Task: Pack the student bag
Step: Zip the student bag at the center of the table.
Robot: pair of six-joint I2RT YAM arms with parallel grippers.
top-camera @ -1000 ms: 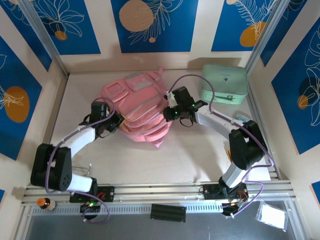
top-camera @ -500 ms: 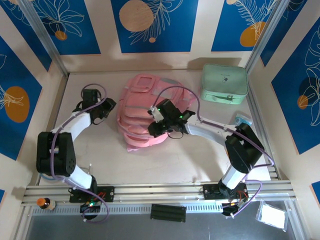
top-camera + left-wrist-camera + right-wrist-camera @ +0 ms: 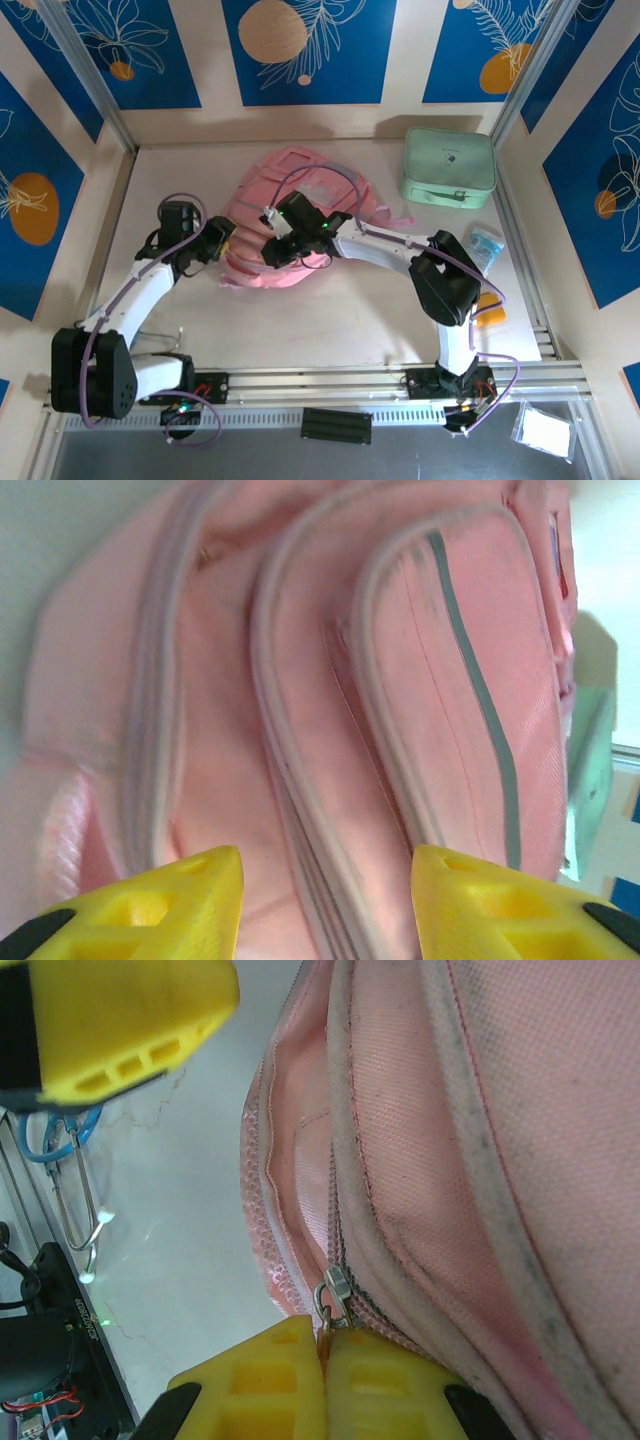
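The student bag (image 3: pixel 322 196), a soft pink backpack with grey strips, lies in the middle of the table. My right gripper (image 3: pixel 272 252) reaches across it to its near left side. In the right wrist view that gripper (image 3: pixel 322 1345) is shut on the zipper pull, with the metal zipper slider (image 3: pixel 335 1290) just above the fingertips. My left gripper (image 3: pixel 220 241) sits at the bag's left edge. Its yellow fingers (image 3: pixel 150 905) stand open around empty space, with the student bag (image 3: pixel 330 710) and its zipper lines close in front.
A mint green hard case (image 3: pixel 448 167) stands at the back right. A blue packet (image 3: pixel 485 243) and an orange item (image 3: pixel 488 305) lie by the right rail. Metal hooks (image 3: pixel 85 1200) lie on the table near the left arm's base.
The bag has turned clockwise, with my right gripper holding on and moving left. My left gripper opened, let go of the bag, drew away, then came back to its left edge.
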